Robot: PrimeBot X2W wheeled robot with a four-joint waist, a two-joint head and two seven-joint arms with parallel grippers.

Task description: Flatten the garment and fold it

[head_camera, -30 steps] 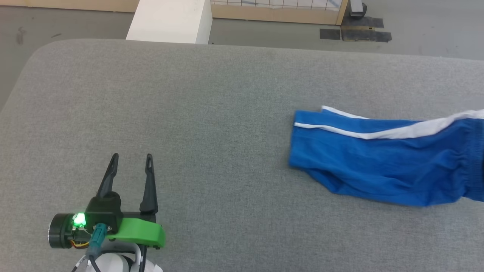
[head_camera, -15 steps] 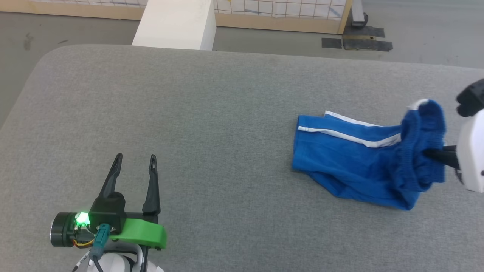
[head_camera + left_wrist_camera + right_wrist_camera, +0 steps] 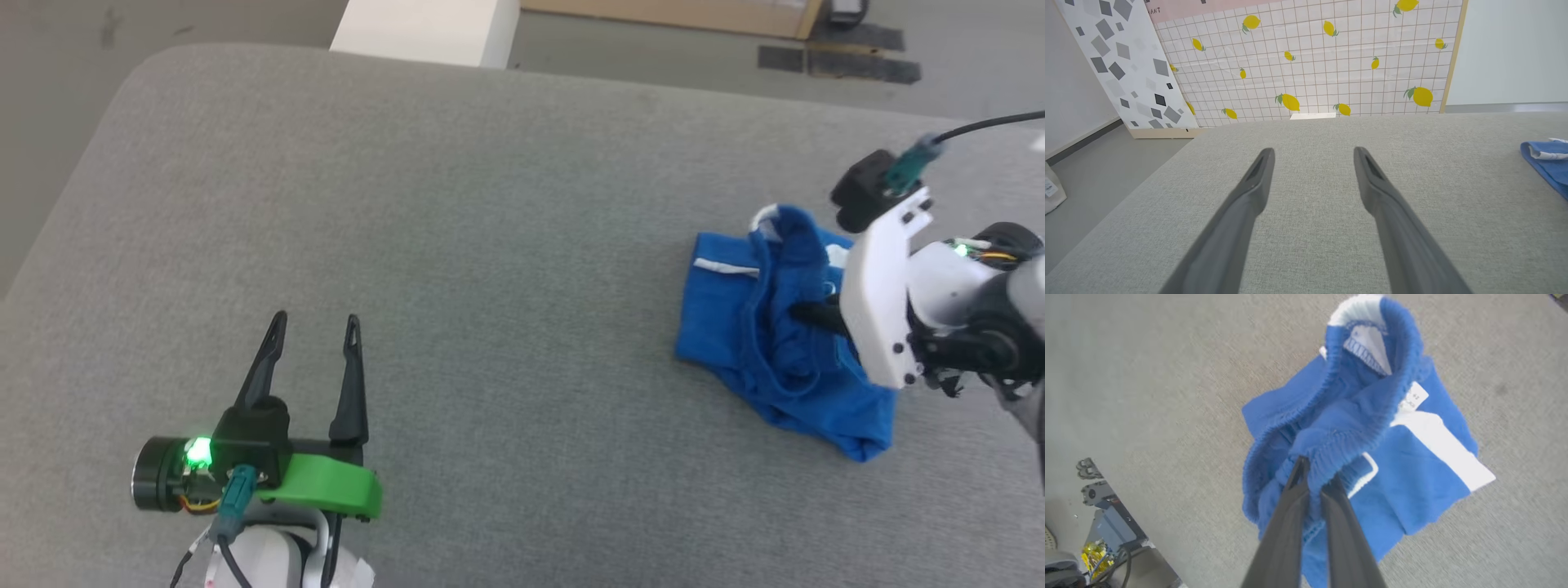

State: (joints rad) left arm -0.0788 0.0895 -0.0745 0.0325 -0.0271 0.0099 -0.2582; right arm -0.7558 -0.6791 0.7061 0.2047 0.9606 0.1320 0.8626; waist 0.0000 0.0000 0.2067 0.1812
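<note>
Lying on the right half of the grey bench (image 3: 490,204), well apart from the left claw (image 3: 315,320): the garment (image 3: 775,367), bunched rather than flat, with its right part standing up in a hump. Pinching the gathered waistband (image 3: 1339,433) from the right: the right claw (image 3: 808,314), fingers pressed together with blue fabric caught between them.

In the head view, fingertips buried in the folds, and the garment's right edge covered by the white wrist plate (image 3: 878,302). Hard to tell there how much of the waistband is gripped. In the right wrist view, a clearer grip, yet the cloth just under the fingers is hidden by them. Also there: a white side stripe (image 3: 1441,449) on the flat lower layer, and a small white label (image 3: 1412,396) with print too small to read. Impossible to say how the layers beneath the hump are arranged.

Near left: left claw spread wide, nothing between its fingers. Not resting on the bench but held well above it. In the left wrist view, only a blue corner of the garment with a scrap of white, cut off by the right edge.

Beyond the far edge of the bench: a white block (image 3: 424,28), cropped at the top, and dark patches (image 3: 841,61) on the floor.
</note>
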